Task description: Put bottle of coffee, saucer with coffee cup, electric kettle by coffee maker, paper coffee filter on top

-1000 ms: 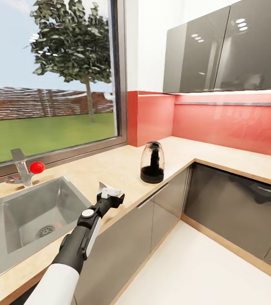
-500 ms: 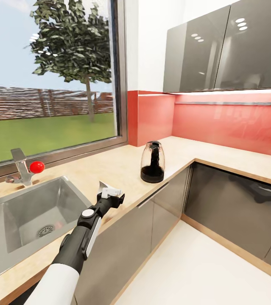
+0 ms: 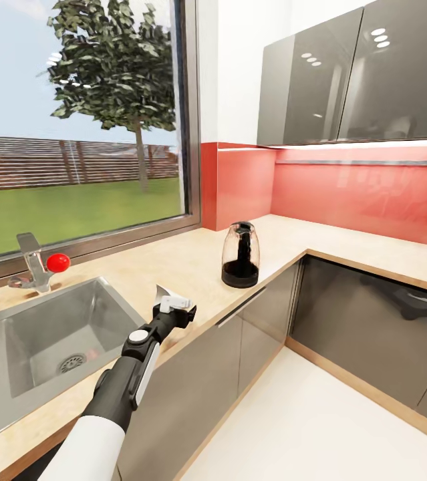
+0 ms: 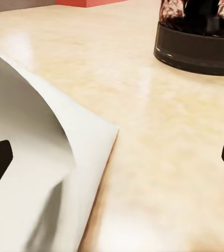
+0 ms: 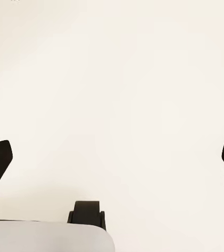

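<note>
The white paper coffee filter (image 3: 161,292) lies on the tan kitchen countertop (image 3: 186,257) just right of the sink. My left gripper (image 3: 175,308) hovers low at the filter, open. In the left wrist view the filter (image 4: 38,157) curls up between the wide-apart fingertips of the left gripper (image 4: 112,163), closer to one of them. The electric kettle (image 3: 240,257), clear glass on a black base, stands further along the counter near the front edge; its base (image 4: 196,47) shows ahead of the left gripper. My right gripper (image 5: 112,160) is open over a plain pale surface, holding nothing.
A steel sink (image 3: 19,321) with a faucet (image 3: 34,267) and a red knob (image 3: 58,262) sits under the window. The counter turns a corner to the right below a red backsplash (image 3: 360,194) and dark wall cabinets (image 3: 353,80). White floor (image 3: 320,427) lies beside the cabinets.
</note>
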Motion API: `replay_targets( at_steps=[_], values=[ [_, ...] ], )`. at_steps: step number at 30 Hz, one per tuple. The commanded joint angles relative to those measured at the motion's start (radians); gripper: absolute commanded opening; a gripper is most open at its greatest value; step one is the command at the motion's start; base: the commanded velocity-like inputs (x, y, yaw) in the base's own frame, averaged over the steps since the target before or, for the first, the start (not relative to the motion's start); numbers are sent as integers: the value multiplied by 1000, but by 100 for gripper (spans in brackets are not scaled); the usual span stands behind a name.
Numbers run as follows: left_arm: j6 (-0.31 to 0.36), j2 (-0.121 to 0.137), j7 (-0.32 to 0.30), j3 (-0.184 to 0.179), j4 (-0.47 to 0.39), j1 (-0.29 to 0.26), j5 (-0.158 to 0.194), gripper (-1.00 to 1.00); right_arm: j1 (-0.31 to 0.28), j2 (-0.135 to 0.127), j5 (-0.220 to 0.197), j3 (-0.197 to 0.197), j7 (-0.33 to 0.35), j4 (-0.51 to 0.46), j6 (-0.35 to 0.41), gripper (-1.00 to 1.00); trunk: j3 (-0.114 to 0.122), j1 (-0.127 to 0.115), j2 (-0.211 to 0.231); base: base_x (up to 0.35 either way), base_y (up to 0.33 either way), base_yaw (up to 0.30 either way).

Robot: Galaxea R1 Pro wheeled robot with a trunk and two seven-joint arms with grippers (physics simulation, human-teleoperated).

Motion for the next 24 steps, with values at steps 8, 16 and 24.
replay_targets(
  at_steps=[8, 16, 24],
  values=[
    [4, -1, -5, 2, 0, 0, -10, 100, -1, 0, 1, 3, 0, 1, -3, 100, -1, 0, -1, 0, 0, 0],
    [4, -1, -5, 3, 0, 0, -11, 100, -1, 0, 1, 3, 0, 1, -3, 100, -1, 0, -1, 39, 0, 0],
    [4, -1, -6, 3, 1, 0, -11, 100, -1, 0, 0, 3, 0, 1, -3, 100, -1, 0, -1, 12, 0, 0]
  ],
)
